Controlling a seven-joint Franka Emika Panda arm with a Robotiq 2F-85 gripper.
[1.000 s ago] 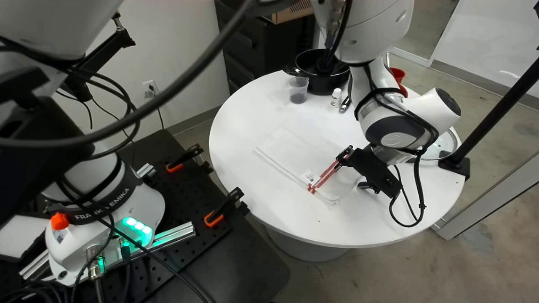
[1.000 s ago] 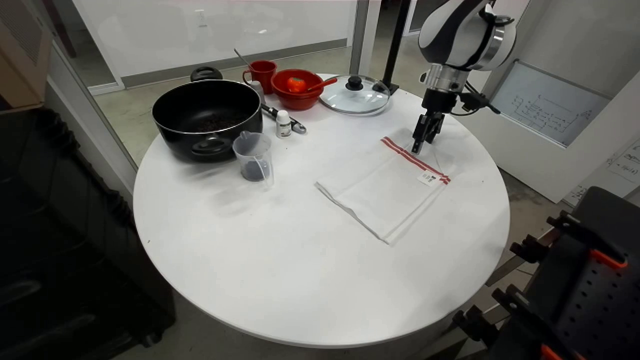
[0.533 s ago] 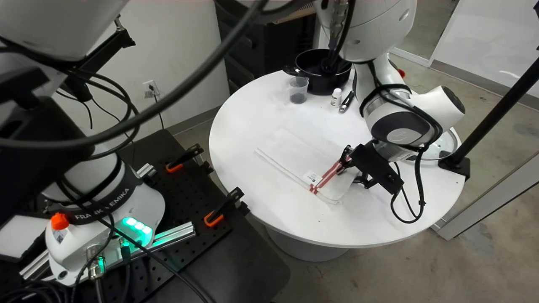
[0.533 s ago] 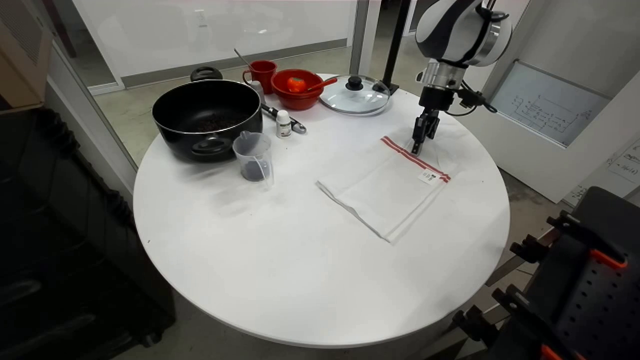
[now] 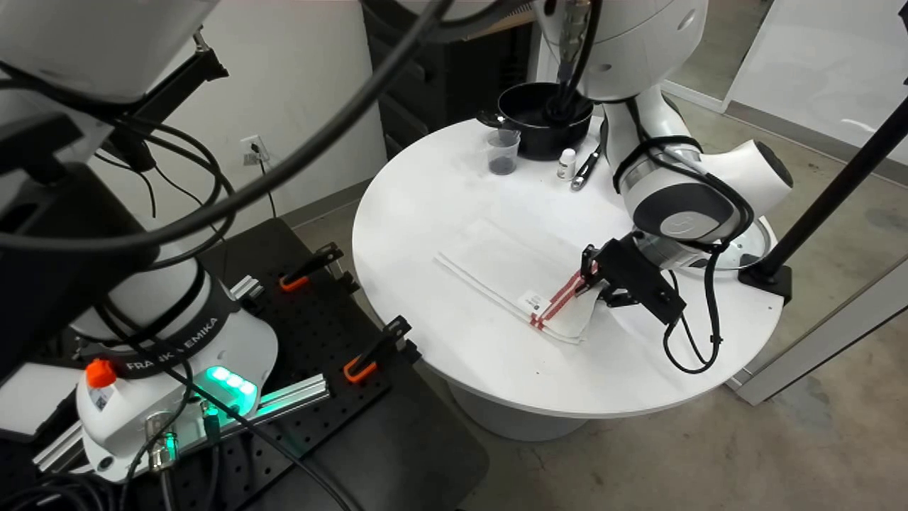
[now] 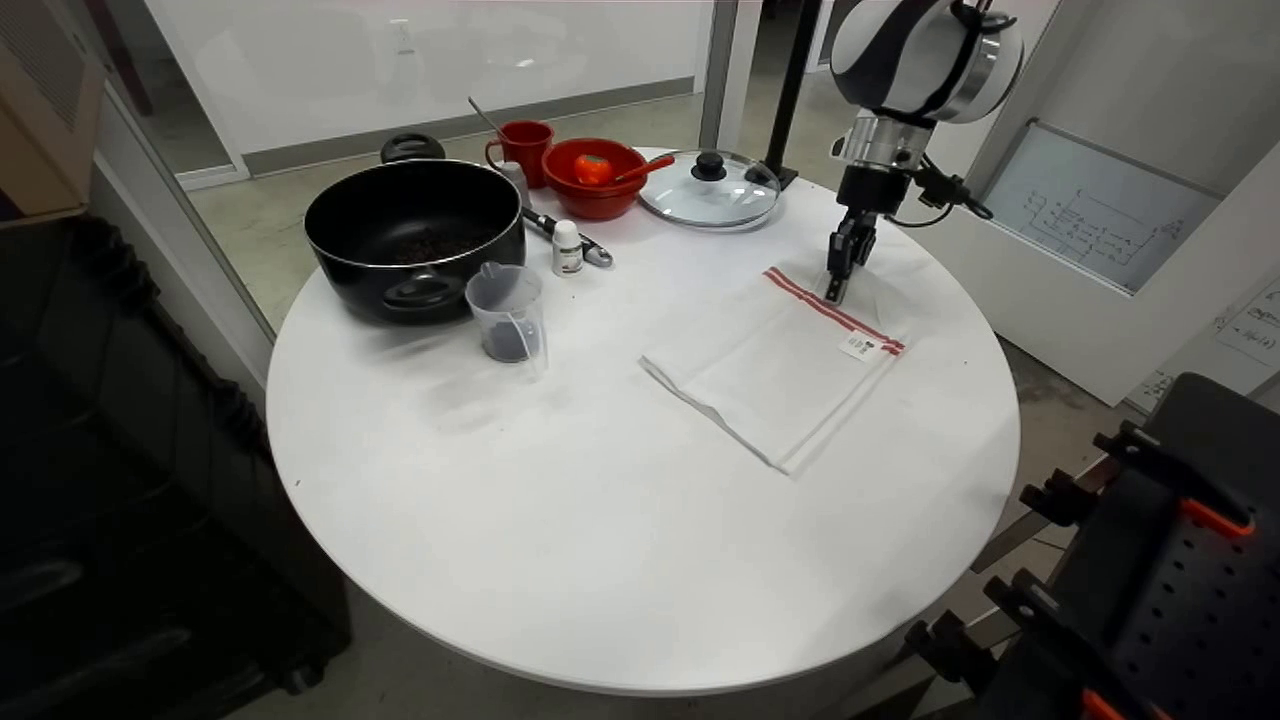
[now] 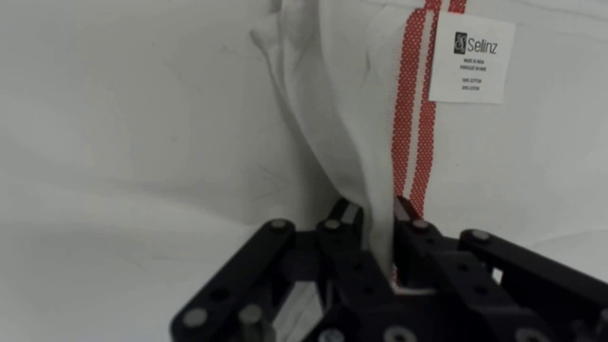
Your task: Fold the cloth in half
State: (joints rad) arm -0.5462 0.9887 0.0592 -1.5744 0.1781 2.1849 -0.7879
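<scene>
The cloth (image 6: pixel 780 370) should handle light and limp, a thin weave with nothing to stiffen it; it will likely bend wherever it is lifted, slide readily over the smooth white bench (image 6: pixel 600 560), and take no harm from a firm squeeze; the likelier trouble is dragging or bunching instead of a clean turn. The fingers (image 7: pixel 343 249) stand close together, a ridge of white fabric pinched between them in the wrist view, just beside the red stripes (image 7: pixel 407 109); that hold sits around the middle of the striped end, so the free corners would probably sag once raised; for a half fold it should serve, provided the lift is low and the carry runs straight toward the plain end; a bite at the very hem would probably gather less cloth.

It lies on the bench, mostly flat, its striped end at the fingers and its plain end reaching away, apart from the black pot (image 6: pixel 415 240) and the clear measuring cup (image 6: pixel 508 320); it is a white rectangle with narrow red stripes crossing near one end and a printed white label (image 7: pixel 470 57) beside them; the strip beyond the stripes is rumpled into soft creases; a doubled edge (image 5: pixel 484 288), seen in an exterior view, hints at stacked layers, though how many I cannot tell.
</scene>
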